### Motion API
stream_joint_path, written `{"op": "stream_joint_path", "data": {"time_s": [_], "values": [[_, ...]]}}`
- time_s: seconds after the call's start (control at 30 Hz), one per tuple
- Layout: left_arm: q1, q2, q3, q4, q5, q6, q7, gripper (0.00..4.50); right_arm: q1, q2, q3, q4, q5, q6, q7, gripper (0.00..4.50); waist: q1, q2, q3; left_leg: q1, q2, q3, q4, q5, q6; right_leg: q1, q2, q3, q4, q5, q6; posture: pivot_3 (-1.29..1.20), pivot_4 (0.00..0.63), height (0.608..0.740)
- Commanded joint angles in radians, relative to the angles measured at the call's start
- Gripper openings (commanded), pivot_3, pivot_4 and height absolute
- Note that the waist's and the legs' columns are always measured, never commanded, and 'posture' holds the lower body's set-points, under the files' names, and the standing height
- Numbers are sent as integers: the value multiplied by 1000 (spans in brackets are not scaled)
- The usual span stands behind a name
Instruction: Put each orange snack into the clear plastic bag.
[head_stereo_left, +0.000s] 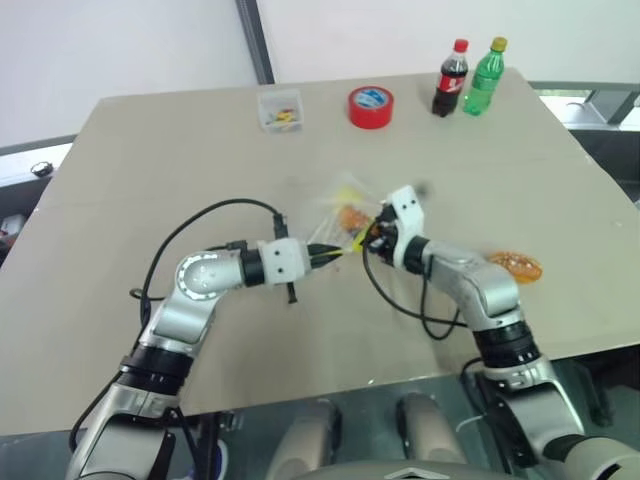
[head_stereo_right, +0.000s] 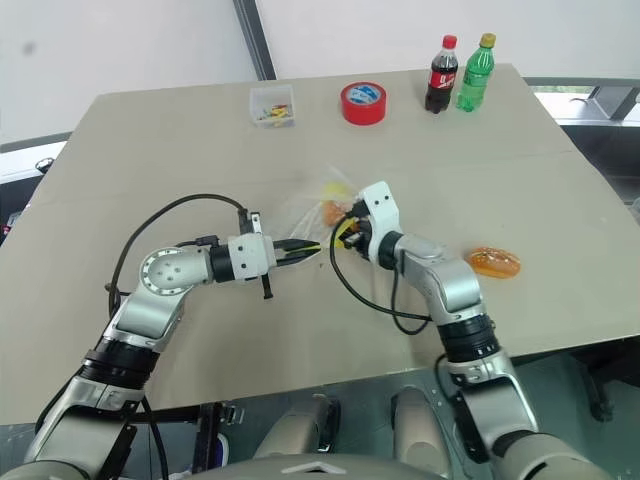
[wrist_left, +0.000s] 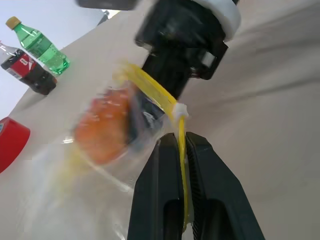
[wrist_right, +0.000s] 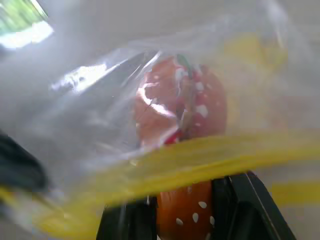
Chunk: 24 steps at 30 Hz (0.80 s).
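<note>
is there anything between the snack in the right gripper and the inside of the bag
Nothing visible. The left gripper pinches the clear plastic bag by its yellow strip, and the snack in the right gripper is already partway through the mouth.

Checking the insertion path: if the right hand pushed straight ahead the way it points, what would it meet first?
Most likely the clear plastic bag: the orange snack held in the right hand is at its yellow closure strip.

my left gripper (wrist_left: 182, 165) is clamped tight, its fingers pinching the bag's yellow strip (wrist_left: 181, 150), arm bent inward. my right gripper (wrist_right: 195, 210) faces it from the other side, fingers gripping an orange snack (wrist_right: 182, 120), wrists nearly meeting.
</note>
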Motion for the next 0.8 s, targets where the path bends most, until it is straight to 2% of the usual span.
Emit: {"op": "stream_joint_path", "data": {"time_s": [0.03,0.13,0.2,0.33,0.6,0.8], "values": [[-14,4,16,-1,4,-23,16,0,-58,100,-172,53,134,108,-116,1044,0,0,0,0,0,0,0,0,0,0,0,0,0,0,0,0,150,740],[-14,-3,25,-8,-4,-12,33,0,-72,141,-234,84,176,145,-159,1044,7,0,0,0,0,0,0,0,0,0,0,0,0,0,0,0,150,740],[-12,0,33,-7,-5,-11,45,0,-65,118,-201,101,107,93,-184,1044,8,0,0,0,0,0,0,0,0,0,0,0,0,0,0,0,150,740],[-17,3,30,-2,-6,-20,50,0,-32,-15,-16,119,-117,-97,-168,1044,8,0,0,0,-1,0,0,0,0,0,0,0,0,0,0,0,150,740],[-67,-17,-2,84,33,-88,52,0,25,-120,168,-10,-211,-273,10,1044,-18,0,0,0,0,0,0,0,0,0,0,0,1,0,0,0,150,740],[-77,-30,-13,103,38,-126,37,0,-49,-39,192,117,-257,-313,-13,1044,-17,0,0,0,0,0,0,0,0,0,0,0,1,0,0,0,150,740]]}}
